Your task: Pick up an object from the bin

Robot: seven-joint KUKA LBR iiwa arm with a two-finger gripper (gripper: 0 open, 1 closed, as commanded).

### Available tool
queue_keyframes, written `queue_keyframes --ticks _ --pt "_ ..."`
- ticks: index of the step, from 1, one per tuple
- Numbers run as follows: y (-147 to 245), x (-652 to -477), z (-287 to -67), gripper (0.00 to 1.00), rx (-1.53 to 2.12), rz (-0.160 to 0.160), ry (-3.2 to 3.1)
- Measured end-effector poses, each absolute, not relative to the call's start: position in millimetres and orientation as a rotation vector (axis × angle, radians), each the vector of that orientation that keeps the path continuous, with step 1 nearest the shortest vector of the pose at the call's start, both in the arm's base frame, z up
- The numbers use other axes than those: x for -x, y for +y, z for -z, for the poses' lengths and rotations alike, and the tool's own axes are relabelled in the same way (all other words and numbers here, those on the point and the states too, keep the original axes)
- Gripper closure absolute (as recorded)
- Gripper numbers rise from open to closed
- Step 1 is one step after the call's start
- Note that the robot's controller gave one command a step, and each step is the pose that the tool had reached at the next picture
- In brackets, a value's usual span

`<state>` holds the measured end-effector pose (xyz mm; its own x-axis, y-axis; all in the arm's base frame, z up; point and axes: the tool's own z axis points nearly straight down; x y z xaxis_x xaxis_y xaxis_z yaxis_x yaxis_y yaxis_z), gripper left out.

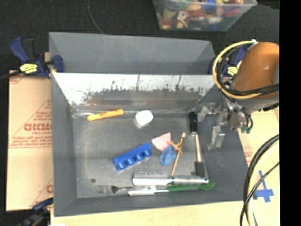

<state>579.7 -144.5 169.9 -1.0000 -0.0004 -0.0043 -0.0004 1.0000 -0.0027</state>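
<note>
My gripper (217, 134) hangs over the sloping right wall of the bin, open, with nothing between its fingers. Closest to it, to its left, the black handle of a long tool lies by the back right of the floor. Just below that is its thin silver shaft with a black end (197, 153), running toward the front. A slim orange stick (177, 157) leans across a small blue piece (166, 157) and a pink piece (162, 140).
A blue ridged block (133, 156) lies mid-floor. A white lump (144, 118) and a yellow-orange stick (105, 115) lie at the back. Along the front wall are a grey comb-like piece (150, 175), a green-handled tool (190, 187) and a fork (112, 189).
</note>
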Motion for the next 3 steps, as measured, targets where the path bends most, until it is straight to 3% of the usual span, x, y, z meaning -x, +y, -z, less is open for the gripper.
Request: queue_keyframes --ticks 1,2,3 --pt "-76 -603.6 -71 0.00 0.608 0.003 3.080" --pt "-80 -602.5 -132 0.00 0.538 0.008 3.085" --pt "-55 -590.1 -100 0.00 0.826 0.000 3.032"
